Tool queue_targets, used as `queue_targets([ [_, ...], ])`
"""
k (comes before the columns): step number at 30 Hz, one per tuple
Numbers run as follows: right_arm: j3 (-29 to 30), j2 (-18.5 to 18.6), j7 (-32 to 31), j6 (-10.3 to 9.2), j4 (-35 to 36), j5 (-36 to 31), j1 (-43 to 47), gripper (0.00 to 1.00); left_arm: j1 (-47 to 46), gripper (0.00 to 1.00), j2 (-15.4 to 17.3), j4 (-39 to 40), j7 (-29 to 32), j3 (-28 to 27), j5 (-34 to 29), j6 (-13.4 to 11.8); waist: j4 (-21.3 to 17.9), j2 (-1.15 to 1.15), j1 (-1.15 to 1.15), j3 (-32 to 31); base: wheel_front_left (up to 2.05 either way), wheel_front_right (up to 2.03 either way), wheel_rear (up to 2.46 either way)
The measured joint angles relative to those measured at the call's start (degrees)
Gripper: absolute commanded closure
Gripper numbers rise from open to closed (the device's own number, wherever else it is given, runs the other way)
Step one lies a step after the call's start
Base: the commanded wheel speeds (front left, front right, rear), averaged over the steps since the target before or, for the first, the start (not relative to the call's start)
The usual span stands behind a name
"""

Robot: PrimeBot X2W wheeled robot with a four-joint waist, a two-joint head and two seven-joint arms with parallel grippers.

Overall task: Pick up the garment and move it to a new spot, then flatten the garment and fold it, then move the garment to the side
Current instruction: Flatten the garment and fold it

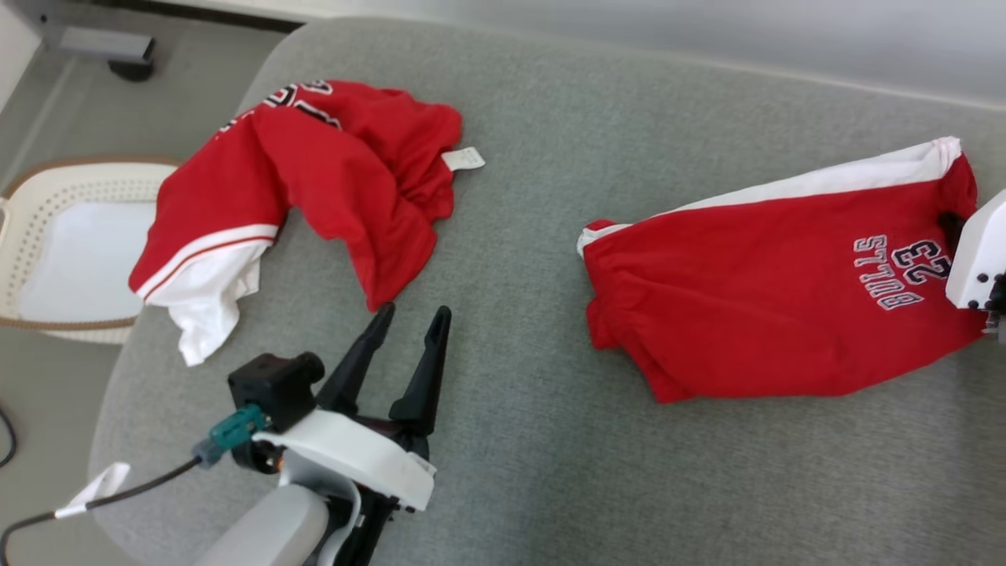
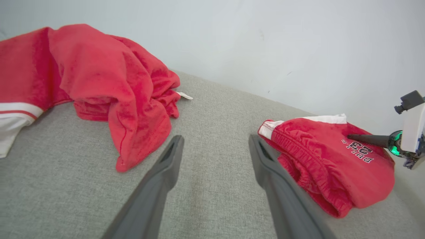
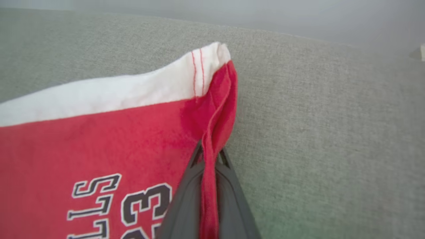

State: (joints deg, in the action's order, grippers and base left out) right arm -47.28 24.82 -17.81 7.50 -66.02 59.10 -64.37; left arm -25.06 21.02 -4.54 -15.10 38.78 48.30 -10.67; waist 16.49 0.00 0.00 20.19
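A red garment printed "BULLS 23" lies folded on the right of the grey cushion, with a white band along its far edge. My right gripper is shut on the garment's red hem at the right-hand corner, and cloth runs between the fingers. Its white wrist sits at the right edge of the head view. A second red and white garment lies crumpled at the left. My left gripper stands open just below that heap, holding nothing, its fingers over bare cushion.
A cream perforated basket stands on the floor beyond the cushion's left edge. A pale wall rises behind the cushion. A white label sticks out of the crumpled heap. Bare cushion lies between the two garments.
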Motion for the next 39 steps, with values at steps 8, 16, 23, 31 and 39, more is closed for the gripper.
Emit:
queue_targets([
  [8,1.9,-1.5,3.8,0.04,-0.8,3.0,2.8,1.0,4.7,0.0,-1.1,-0.7,0.0,-5.1,-9.0,0.1,-3.5,0.0,0.0,-4.6,0.0,0.0,0.0],
  [16,3.5,-1.3,7.6,0.04,3.0,7.3,10.3,1.0,10.5,0.0,-3.1,-2.4,0.0,-10.9,-15.3,1.1,-9.0,0.0,0.0,-9.8,0.0,0.0,0.0],
  [23,4.3,1.3,11.5,0.04,6.8,10.0,16.6,1.0,14.6,0.0,-5.6,-4.4,0.0,-14.6,-19.0,3.6,-13.3,0.0,-0.01,-14.1,0.0,0.0,0.0],
  [31,3.8,2.0,13.2,0.04,6.3,9.5,15.6,1.0,15.4,0.0,-7.9,-6.7,0.0,-16.0,-20.7,6.4,-15.1,0.0,-0.01,-16.9,0.0,0.0,0.0],
  [39,-0.6,-4.2,9.9,0.04,4.1,5.5,9.9,1.0,15.7,0.0,-10.9,-9.5,0.0,-16.7,-21.7,8.3,-12.4,0.0,-0.01,-16.5,0.0,0.0,0.0],
])
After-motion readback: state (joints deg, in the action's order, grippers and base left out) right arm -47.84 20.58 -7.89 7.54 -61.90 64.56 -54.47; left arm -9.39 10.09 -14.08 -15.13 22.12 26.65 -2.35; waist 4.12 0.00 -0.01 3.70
